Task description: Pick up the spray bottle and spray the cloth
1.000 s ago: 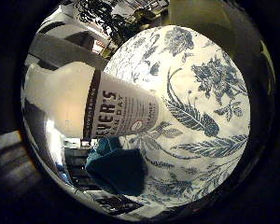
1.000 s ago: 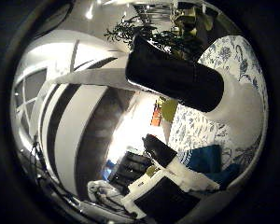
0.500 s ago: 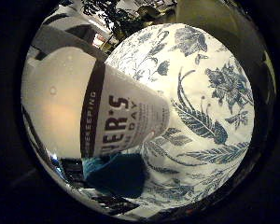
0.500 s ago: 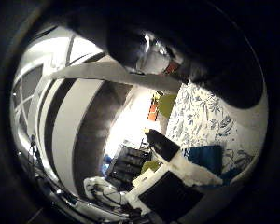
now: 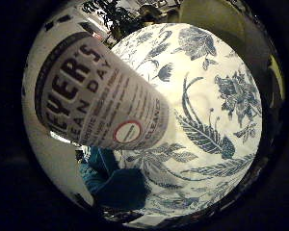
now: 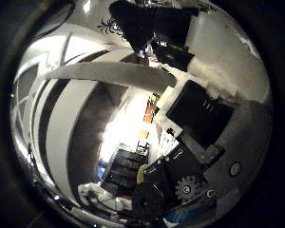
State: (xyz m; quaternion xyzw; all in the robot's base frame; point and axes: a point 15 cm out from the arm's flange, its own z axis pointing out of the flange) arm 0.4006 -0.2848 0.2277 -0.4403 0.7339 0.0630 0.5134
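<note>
Filling the left half of my little-finger-side view, the white spray bottle [image 5: 94,103] sits close against my palm, above the blue-floral tablecloth [image 5: 207,110]. The teal cloth [image 5: 113,180] lies below it. My hand [image 6: 199,137] curls its black-and-white fingers [image 6: 194,111] across the thumb-side view, apparently round the bottle.

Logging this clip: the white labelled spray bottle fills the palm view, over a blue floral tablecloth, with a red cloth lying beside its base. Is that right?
Not quite. The crumpled cloth is teal, not red, as the little finger side palm view shows. The white labelled spray bottle does loom close to the palm, over the white tablecloth with its blue floral print.
</note>
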